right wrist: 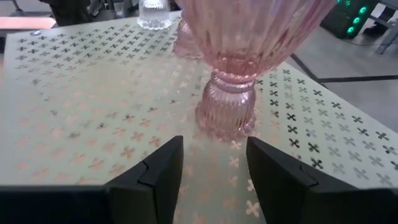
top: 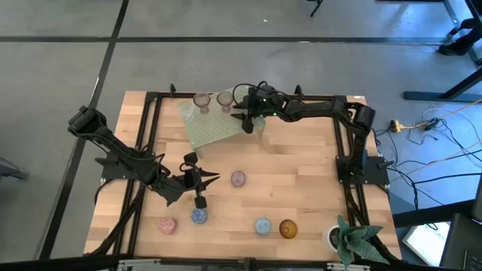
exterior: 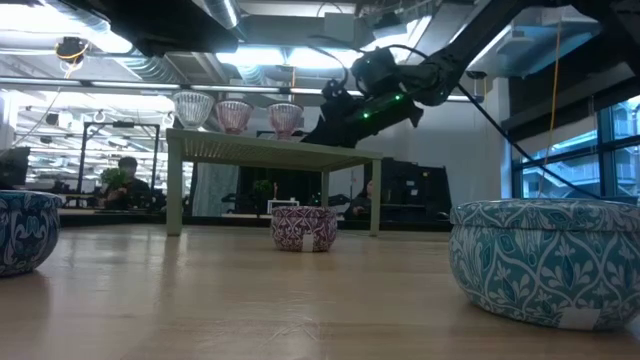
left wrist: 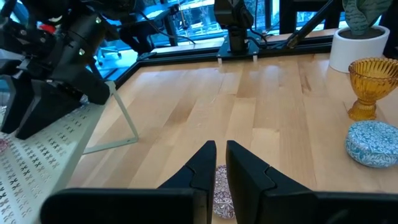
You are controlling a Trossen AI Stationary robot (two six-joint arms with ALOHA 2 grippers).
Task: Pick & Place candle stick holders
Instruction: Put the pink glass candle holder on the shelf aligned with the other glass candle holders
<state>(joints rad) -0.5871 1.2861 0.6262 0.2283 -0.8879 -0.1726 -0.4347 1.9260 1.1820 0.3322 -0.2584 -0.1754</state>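
Low on the left of the high view, your left gripper (top: 197, 183) waits, fingers nearly shut and empty. Up top, the right gripper (right wrist: 211, 168) sits open behind the pink holder (right wrist: 239, 62) standing on the green rack (right wrist: 74, 93). Pull straight back so you don't bump it. Only the wrist view shows that gap; only the high view shows all the holders still on the table (top: 301, 196).

Three stemmed glass holders (top: 213, 100) stand upright on the rack at 12 o'clock; five others (top: 238, 178) sit scattered toward 6 o'clock.
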